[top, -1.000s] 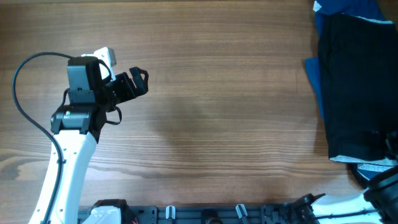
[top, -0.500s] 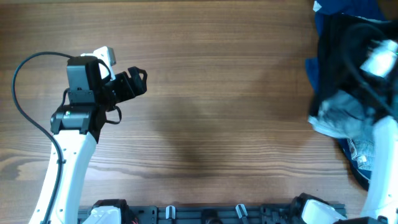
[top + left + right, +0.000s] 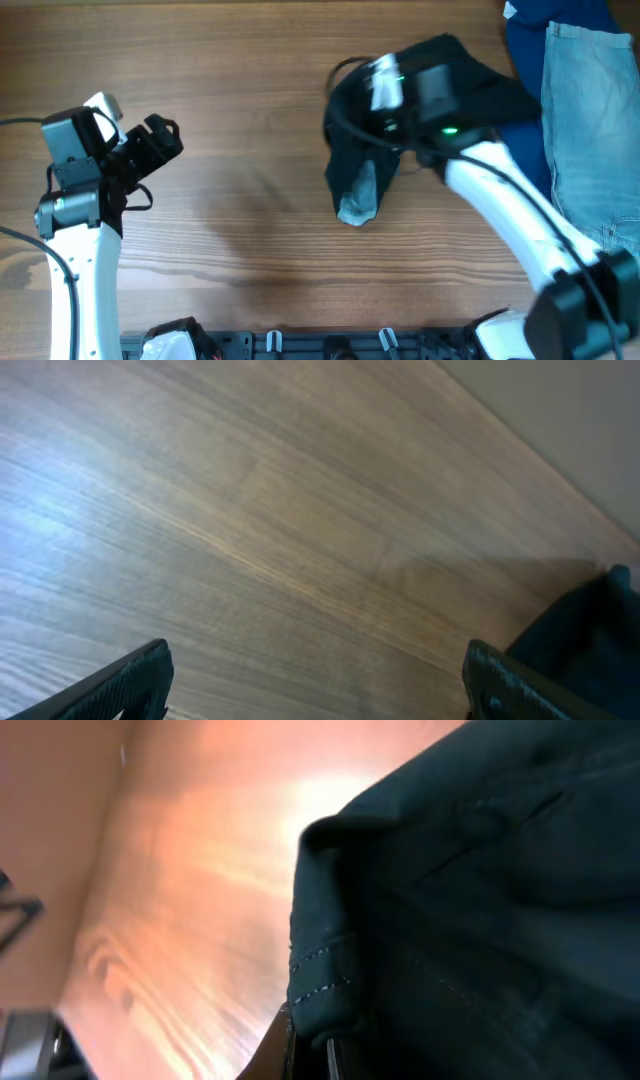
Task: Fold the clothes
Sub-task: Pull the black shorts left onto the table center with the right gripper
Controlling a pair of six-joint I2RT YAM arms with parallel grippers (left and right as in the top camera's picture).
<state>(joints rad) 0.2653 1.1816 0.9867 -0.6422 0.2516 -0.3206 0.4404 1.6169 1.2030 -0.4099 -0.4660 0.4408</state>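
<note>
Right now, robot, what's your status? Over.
Left gripper open, holding nothing. Right gripper shut on black shorts, bunched mid-table. Jeans and dark blue cloth at right edge.

Jeans (image 3: 590, 130) apparently overlie blue cloth (image 3: 522, 50) on the table (image 3: 250, 100).
</note>
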